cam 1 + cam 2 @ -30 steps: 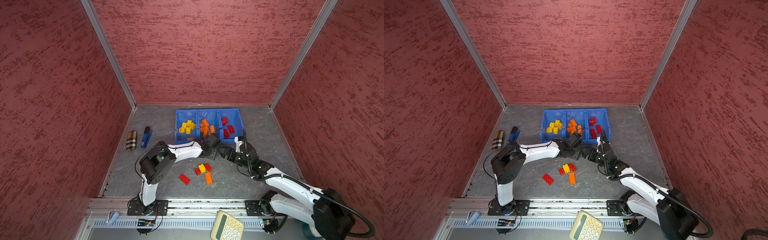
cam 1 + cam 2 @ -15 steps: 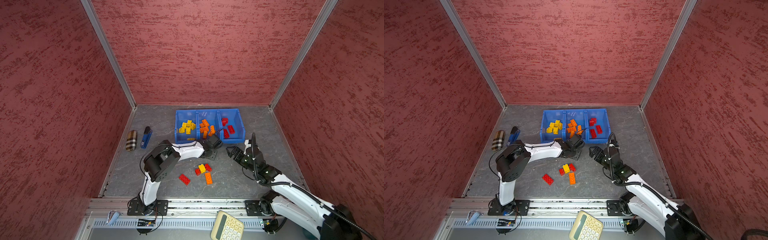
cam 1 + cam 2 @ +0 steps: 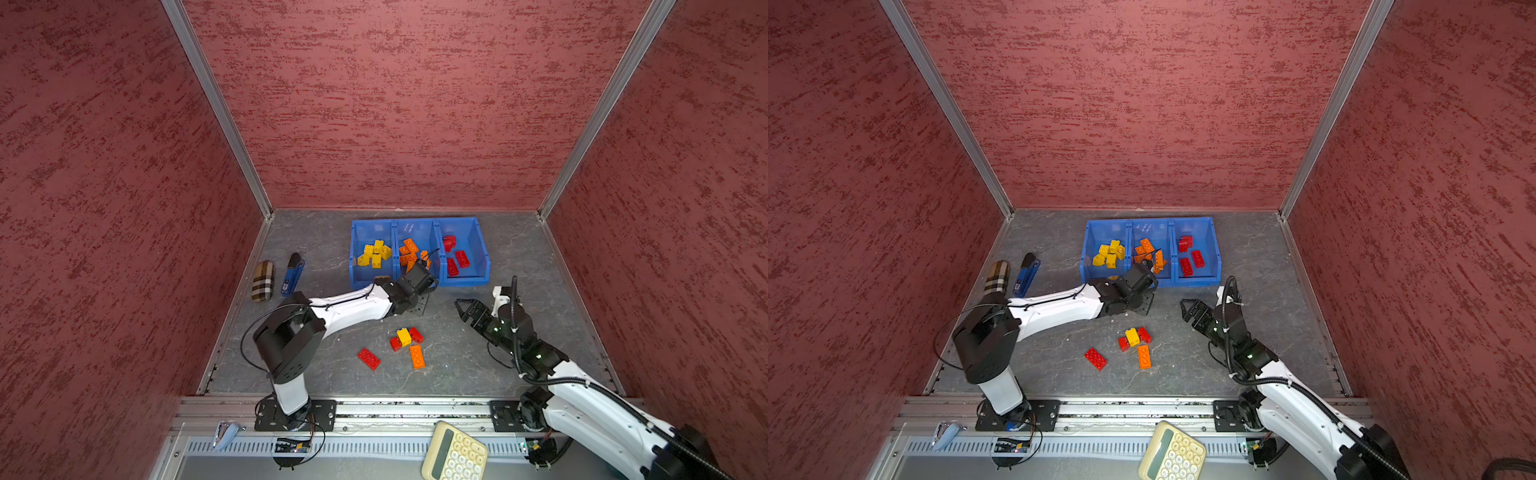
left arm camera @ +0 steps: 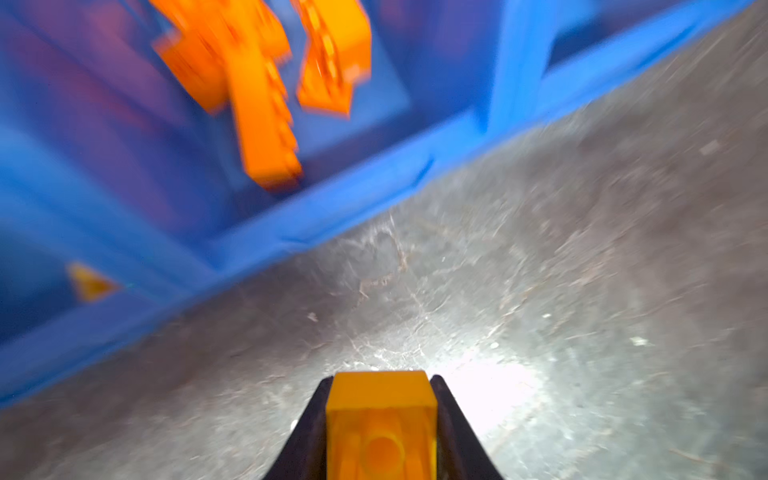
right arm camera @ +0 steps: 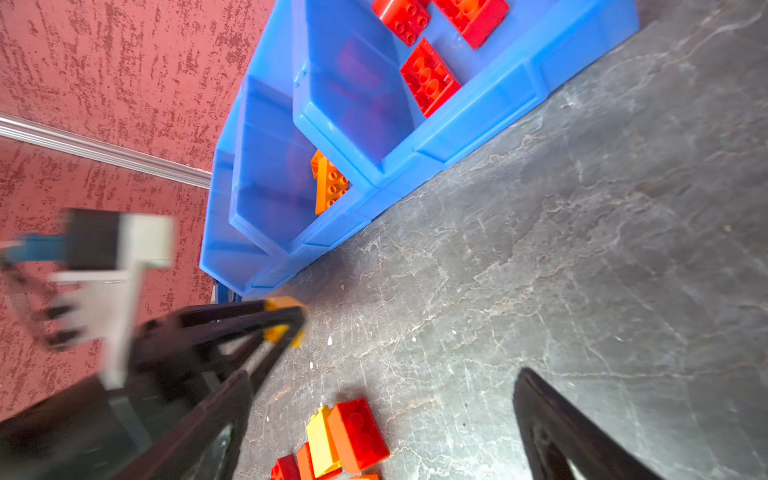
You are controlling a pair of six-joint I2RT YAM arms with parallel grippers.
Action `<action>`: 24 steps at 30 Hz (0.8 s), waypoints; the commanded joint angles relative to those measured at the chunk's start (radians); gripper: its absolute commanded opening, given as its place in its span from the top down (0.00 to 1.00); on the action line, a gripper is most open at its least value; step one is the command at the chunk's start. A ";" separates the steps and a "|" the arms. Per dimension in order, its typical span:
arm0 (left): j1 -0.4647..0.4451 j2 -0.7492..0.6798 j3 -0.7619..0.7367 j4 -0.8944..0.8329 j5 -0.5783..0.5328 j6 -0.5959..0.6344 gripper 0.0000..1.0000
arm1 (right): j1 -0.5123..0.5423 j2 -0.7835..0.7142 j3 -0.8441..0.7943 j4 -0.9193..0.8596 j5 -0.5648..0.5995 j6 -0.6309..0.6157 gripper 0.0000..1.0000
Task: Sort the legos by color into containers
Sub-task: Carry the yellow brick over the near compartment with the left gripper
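Gripping a yellow lego [image 4: 380, 419], the left claw [image 4: 382, 378] is closed just beside the containers [image 4: 332, 208].
The right claw [image 3: 462, 306] is held wide open and empty.

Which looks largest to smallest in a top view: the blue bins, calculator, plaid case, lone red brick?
1. blue bins
2. calculator, cut off by the frame and nearer the camera, so unsure
3. plaid case
4. lone red brick

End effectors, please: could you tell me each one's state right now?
Left end effector: closed on a small yellow plastic brick.
Right end effector: open, empty.
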 commanded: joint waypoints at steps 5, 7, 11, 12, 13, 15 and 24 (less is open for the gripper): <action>0.107 -0.137 -0.018 0.040 -0.147 -0.015 0.68 | -0.005 0.066 0.010 0.120 -0.072 -0.006 0.01; 0.167 -0.136 -0.015 0.036 -0.127 -0.046 0.68 | -0.005 0.103 0.032 0.129 -0.092 -0.025 0.01; 0.277 -0.076 0.029 0.002 -0.066 -0.110 0.68 | -0.007 0.179 0.068 0.142 -0.125 -0.047 0.01; 0.293 -0.055 0.044 -0.011 -0.065 -0.117 0.68 | -0.009 0.194 0.085 0.141 -0.130 -0.067 0.01; 0.309 -0.032 0.064 -0.020 -0.060 -0.121 0.68 | -0.010 0.210 0.110 0.131 -0.130 -0.100 0.01; 0.331 0.014 0.101 -0.032 -0.050 -0.120 0.68 | -0.009 0.234 0.155 0.107 -0.113 -0.168 0.01; 0.368 0.174 0.236 -0.079 0.016 -0.106 0.58 | -0.009 0.277 0.225 -0.003 -0.055 -0.402 0.01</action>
